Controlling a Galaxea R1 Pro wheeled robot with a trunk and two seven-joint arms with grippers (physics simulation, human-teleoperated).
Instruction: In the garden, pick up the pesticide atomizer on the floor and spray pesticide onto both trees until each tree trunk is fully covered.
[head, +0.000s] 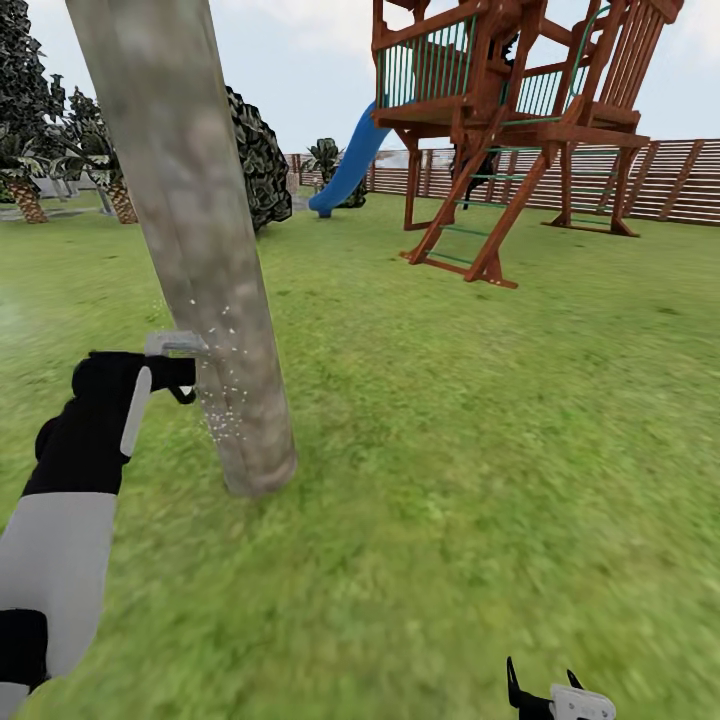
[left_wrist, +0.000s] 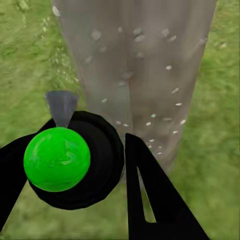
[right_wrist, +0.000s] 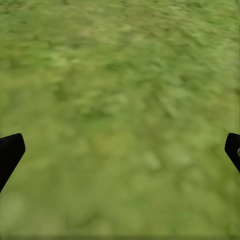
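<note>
A thick pale grey-beige tree trunk (head: 200, 250) rises from the grass close in front of me, leaning slightly. My left gripper (head: 165, 375) is shut on the pesticide atomizer (head: 176, 344), whose grey nozzle points at the trunk from a hand's width away. Whitish pesticide specks (head: 225, 400) dot the lower bark. In the left wrist view the atomizer (left_wrist: 57, 159) shows a glossy green ball on a black body between the black fingers (left_wrist: 150, 200), with specks (left_wrist: 155, 120) scattered over the trunk (left_wrist: 140, 75). My right gripper (head: 545, 690) hangs open low at the right, over bare grass (right_wrist: 120, 100).
A red-brown wooden play tower (head: 500, 120) with a blue slide (head: 345, 165) stands behind on the right, backed by a slatted fence (head: 680, 175). Small scaly-trunked palms (head: 25, 195) and a dark bushy mass (head: 260, 160) sit at left. Lawn (head: 480, 450) stretches right of the trunk.
</note>
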